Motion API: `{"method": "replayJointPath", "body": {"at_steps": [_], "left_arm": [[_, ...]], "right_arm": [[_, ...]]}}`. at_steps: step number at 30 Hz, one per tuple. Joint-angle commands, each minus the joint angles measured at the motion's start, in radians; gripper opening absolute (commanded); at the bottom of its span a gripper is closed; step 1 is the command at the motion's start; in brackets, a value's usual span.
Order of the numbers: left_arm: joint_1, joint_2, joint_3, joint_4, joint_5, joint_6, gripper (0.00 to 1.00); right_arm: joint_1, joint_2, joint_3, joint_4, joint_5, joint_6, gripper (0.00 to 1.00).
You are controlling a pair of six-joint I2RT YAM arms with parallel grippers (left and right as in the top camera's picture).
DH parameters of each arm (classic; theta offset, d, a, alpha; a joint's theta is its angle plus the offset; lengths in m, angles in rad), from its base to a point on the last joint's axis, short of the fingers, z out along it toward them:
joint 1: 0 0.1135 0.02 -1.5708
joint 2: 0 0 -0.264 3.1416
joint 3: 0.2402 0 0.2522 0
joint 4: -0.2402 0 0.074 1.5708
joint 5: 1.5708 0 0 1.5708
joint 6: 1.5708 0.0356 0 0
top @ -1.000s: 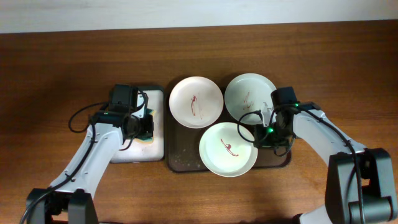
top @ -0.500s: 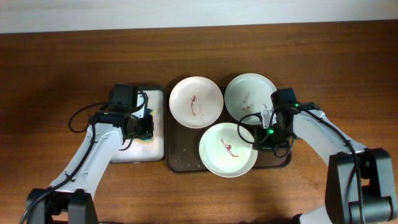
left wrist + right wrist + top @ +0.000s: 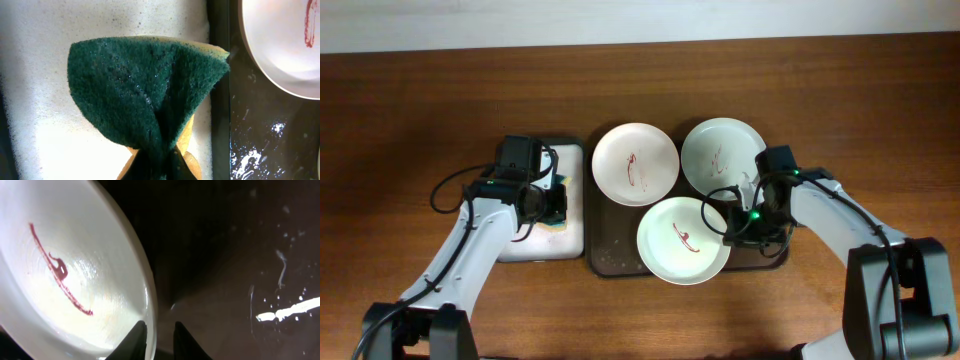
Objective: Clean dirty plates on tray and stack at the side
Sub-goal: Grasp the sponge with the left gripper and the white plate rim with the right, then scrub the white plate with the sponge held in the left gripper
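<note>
A brown wooden table (image 3: 420, 100) with a lengthwise grain fills the overhead view, and a strip of pale wall (image 3: 620, 20) runs along its far edge. The dark brown tray (image 3: 610, 255) lies at the table's middle, its wet floor dotted with white droplets (image 3: 280, 312).

All three plates are on the tray. The far-left plate (image 3: 635, 163) and the far-right plate (image 3: 720, 152) sit side by side along its far edge, both reaching out past the far rim. The near plate (image 3: 683, 240) lies in front of them and overhangs the near rim. Each has a thin red-brown smear at its centre.

The right gripper (image 3: 159, 335) is at the right edge of the near plate. Its two fingers are drawn close together across the rim, one over the white inside and one outside above the dark tray floor, closing on the plate.

Left of the tray, just beside it, lies a smaller tray (image 3: 535, 245) with a white inside covered in fine foam (image 3: 40, 130). The left gripper (image 3: 552, 208) hangs over its right side and pinches a dark green sponge (image 3: 145, 95) with a yellow backing. The sponge is folded to a narrow waist at the grip and fans out above the foam. The fingertips show on both sides of the sponge in the wrist view.
</note>
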Motion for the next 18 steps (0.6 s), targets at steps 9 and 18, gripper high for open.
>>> {"method": "replayJointPath", "body": {"at_steps": [9,18], "left_arm": [[0.001,-0.006,0.012,0.001,0.114,-0.013,0.00],[-0.133,-0.006,0.012,0.054,0.270,-0.013,0.00]], "right_arm": [[0.006,0.008,-0.034,0.059,-0.032,0.006,0.04],[0.006,0.008,-0.034,0.108,-0.087,0.043,0.04]]}}
